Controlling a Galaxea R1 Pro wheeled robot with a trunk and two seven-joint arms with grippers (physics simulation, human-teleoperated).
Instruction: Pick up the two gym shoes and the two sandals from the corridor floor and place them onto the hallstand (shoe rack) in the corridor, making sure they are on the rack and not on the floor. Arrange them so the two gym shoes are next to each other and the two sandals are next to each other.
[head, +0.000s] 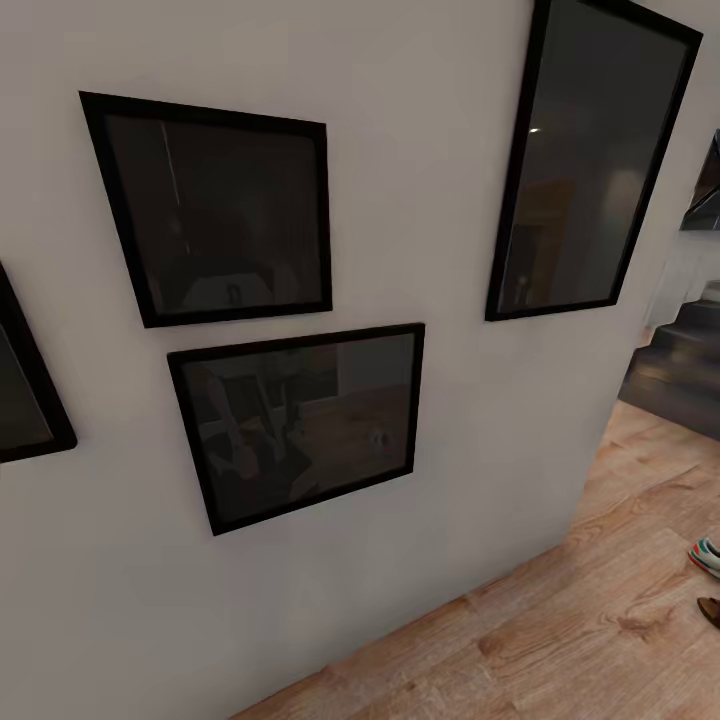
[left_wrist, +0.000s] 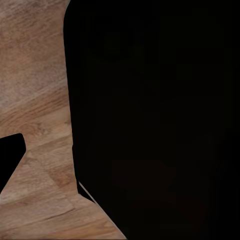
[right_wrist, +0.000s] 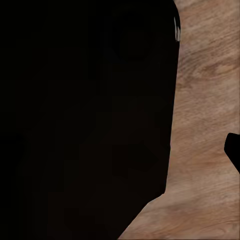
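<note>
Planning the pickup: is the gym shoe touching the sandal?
Apart. The head view shows bare floor between the gym shoe and the sandal.

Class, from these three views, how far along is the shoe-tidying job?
Nothing looks done. A gym shoe and the tip of a sandal lie on the wood floor at the head view's right edge. Nothing visibly in hand; the head camera faces a wall of framed pictures. All four shoes remain to place.

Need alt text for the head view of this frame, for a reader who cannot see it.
A pale wall with four black-framed dark pictures takes up most of the view. At lower right, wood plank floor runs toward dark stairs. The tip of a gym shoe and a bit of a brown sandal lie at the right edge.
</note>
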